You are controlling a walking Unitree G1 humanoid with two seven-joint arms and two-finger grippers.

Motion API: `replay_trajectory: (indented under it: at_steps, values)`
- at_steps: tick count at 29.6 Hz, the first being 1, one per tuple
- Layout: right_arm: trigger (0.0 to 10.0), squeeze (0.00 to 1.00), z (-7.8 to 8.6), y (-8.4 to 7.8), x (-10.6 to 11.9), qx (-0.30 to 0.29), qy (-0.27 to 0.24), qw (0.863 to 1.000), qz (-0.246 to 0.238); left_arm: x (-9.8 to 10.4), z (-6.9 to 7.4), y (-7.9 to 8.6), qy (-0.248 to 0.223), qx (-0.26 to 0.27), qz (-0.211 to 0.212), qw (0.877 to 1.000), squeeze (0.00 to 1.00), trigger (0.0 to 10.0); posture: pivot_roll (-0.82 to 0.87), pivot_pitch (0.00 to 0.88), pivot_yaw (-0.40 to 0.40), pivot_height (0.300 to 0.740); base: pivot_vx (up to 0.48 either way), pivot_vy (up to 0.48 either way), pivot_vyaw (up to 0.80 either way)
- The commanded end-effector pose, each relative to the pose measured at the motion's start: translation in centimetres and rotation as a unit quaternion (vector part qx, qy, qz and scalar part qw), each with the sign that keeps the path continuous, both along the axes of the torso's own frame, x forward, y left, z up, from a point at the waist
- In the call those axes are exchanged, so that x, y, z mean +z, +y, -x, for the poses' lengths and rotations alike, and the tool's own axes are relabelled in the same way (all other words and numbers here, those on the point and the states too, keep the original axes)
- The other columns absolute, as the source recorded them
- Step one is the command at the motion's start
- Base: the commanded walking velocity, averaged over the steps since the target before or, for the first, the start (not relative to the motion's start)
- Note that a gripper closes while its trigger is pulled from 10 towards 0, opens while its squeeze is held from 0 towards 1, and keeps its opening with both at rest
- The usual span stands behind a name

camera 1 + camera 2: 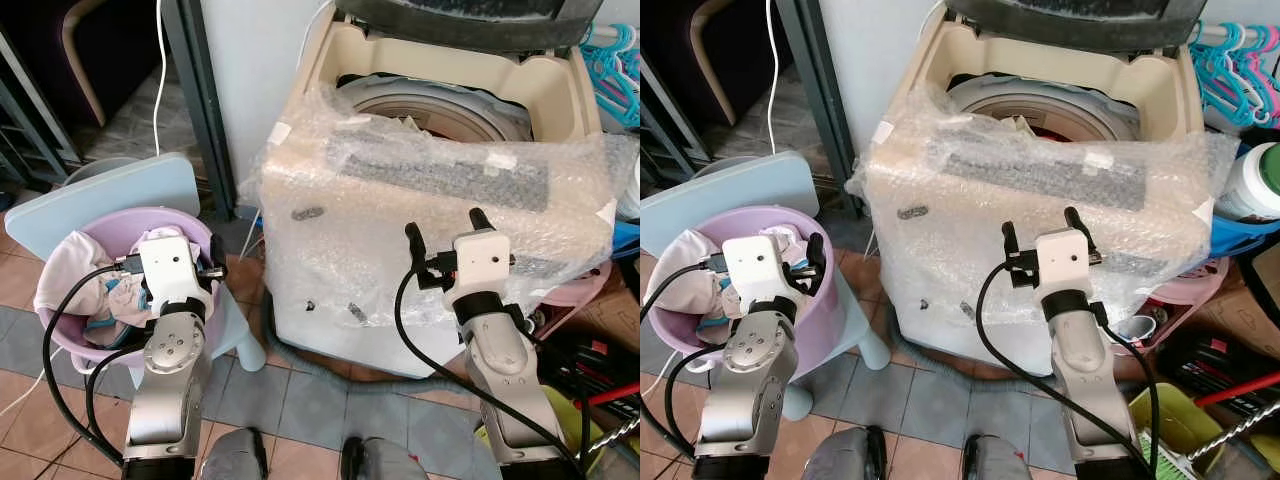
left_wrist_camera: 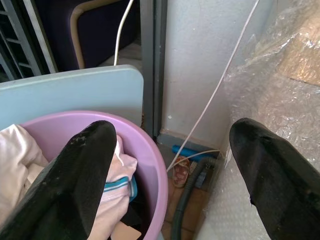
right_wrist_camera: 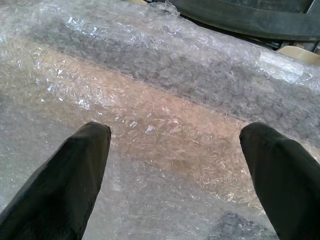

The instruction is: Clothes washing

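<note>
Top-loading washer [image 1: 400, 330] standing ahead, lid raised, front and control panel wrapped in bubble wrap [image 1: 440, 230]. Drum [image 1: 1040, 108] open at the top, rim pale grey; a dark red item inside, barely visible, kind not discernible. Left of the washer, a lilac basin [image 1: 215, 240] resting on a pale blue stool [image 1: 130, 195]. Basin holding clothes [image 1: 75, 280]: a white and pink garment heaped at the far-left side, a piece with a teal stripe [image 2: 117, 186] lower down beside the wall. Left gripper [image 2: 172, 165] poised over the basin's right rim, fingers [image 2: 80, 175] spread wide and empty, one above the clothes, the other toward the wrapped washer side. Right gripper [image 3: 175, 165] raised in front of the washer's wrapped front, fingers [image 3: 70, 175] spread wide, holding nothing, close to the bubble wrap; contact not determinable. Grey drain hose [image 2: 187, 200] lying on the floor between basin and washer, with a white cable [image 2: 220, 85] running down the wall above it. Teal hangers [image 1: 1230, 60] hanging at the far right behind the washer, a white jar [image 1: 1255, 180] with green cap beside them on a blue surface. Pink tub [image 1: 1195, 295] low at the washer's right side, a small cup [image 1: 1137, 327] near it. Tiled floor [image 1: 300, 400] grey and terracotta underfoot.
</note>
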State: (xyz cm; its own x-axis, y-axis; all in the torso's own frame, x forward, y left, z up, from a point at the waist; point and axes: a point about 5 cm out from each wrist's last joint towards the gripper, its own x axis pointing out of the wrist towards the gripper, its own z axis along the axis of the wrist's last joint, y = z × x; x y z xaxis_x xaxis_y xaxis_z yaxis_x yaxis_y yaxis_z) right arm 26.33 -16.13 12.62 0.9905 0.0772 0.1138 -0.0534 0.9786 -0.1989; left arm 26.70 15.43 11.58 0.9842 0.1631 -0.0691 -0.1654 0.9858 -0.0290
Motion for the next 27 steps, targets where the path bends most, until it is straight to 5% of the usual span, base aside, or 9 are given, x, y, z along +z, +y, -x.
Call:
replay_trajectory:
  at_steps: [1,4,8,12,21,27]
  values:
    - [10.0,0.0,0.1,0.0,0.1,0.001,0.006,1.0,-0.003,-0.2,0.1,-0.3,0.003,-0.009,-0.003,1.0,0.0,10.0,-0.01,0.094,-0.026,0.74,0.0,0.0,0.0]
    - [10.0,0.0,0.0,0.5,-0.5,0.007,0.022,1.0,0.008,-0.3,0.2,-0.5,0.006,-0.016,0.001,1.0,0.0,10.0,-0.01,0.096,-0.025,0.74,0.0,0.32,0.0]
    - [10.0,0.0,0.2,1.9,-0.9,0.022,0.046,0.996,-0.075,-0.2,0.3,-0.4,0.003,-0.018,-0.008,1.0,0.0,10.0,-0.01,0.094,-0.024,0.74,0.0,0.48,0.0]
    - [10.0,0.0,0.7,2.6,-1.3,0.046,0.068,0.996,-0.046,-0.4,0.5,-0.4,0.001,-0.024,-0.016,1.0,0.0,10.0,-0.01,0.094,-0.025,0.74,0.0,0.48,0.0]
    - [10.0,0.0,1.1,1.2,-1.9,0.02,0.07,0.997,-0.033,-1.5,1.8,0.9,0.03,-0.041,-0.05,0.997,0.0,10.0,0.0,0.091,-0.015,0.74,0.0,0.48,0.0]
    - [10.0,0.0,0.1,0.7,-1.7,0.01,0.063,0.997,-0.034,-1.2,1.9,0.7,0.022,-0.066,-0.095,0.993,0.0,10.0,0.05,0.097,0.001,0.74,0.0,0.0,0.0]
